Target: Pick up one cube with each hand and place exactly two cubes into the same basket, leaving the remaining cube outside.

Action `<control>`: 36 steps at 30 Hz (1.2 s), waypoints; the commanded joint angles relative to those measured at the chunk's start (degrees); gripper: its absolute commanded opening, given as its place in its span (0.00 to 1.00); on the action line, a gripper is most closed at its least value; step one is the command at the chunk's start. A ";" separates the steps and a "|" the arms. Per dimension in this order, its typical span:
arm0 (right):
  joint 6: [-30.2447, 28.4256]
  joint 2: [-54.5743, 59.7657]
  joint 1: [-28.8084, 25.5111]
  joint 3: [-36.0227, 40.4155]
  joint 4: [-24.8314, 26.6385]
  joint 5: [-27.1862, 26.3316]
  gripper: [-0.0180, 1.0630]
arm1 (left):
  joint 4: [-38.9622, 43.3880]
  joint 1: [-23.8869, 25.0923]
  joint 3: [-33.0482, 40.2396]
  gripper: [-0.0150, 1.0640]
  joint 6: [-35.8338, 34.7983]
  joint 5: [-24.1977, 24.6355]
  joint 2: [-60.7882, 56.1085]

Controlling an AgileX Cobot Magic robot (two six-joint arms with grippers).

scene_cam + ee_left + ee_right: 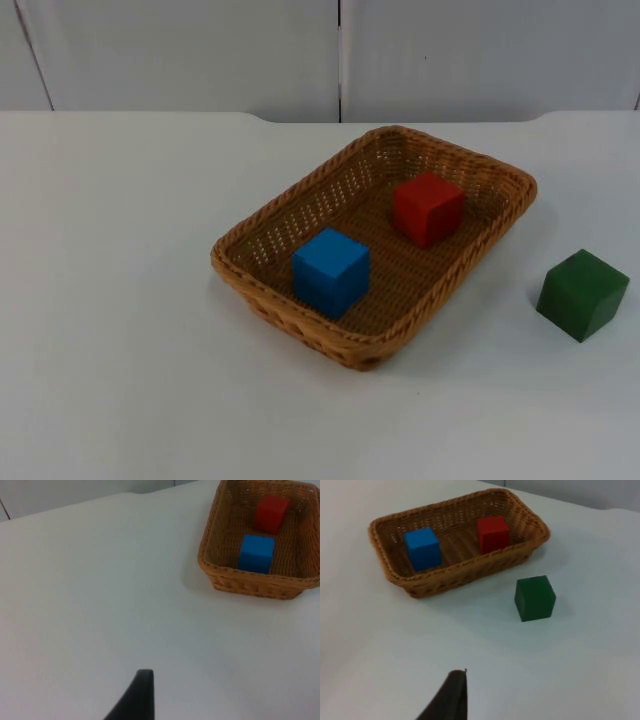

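A woven basket [300,186] sits at the table's middle. Inside it, a blue cube [330,272] rests at the near end and a red cube [428,208] at the far end, apart from each other. A green cube [582,294] stands on the table to the basket's right, outside it. My left gripper [136,697] hovers over bare table well left of the basket [250,582], looking at the blue cube [256,553] and red cube [271,513]. My right gripper [449,697] is held back from the green cube [535,598], with the basket [455,577] beyond it.
The white table [120,300] stretches open to the left and in front of the basket. A grey partition wall [200,50] closes off the table's far edge.
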 commanded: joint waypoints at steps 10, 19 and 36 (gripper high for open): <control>-0.03 -0.21 -11.87 -0.03 0.08 -0.29 0.99 | -0.42 0.15 0.28 0.99 -0.11 -0.60 -0.18; -0.03 -0.21 -18.08 -0.03 0.08 -0.29 0.99 | -0.42 0.15 0.28 0.99 -0.11 -0.60 -0.18; 0.09 -0.21 -18.96 -0.03 0.23 -0.29 0.99 | -0.42 0.15 0.28 0.99 -0.11 -0.60 -0.18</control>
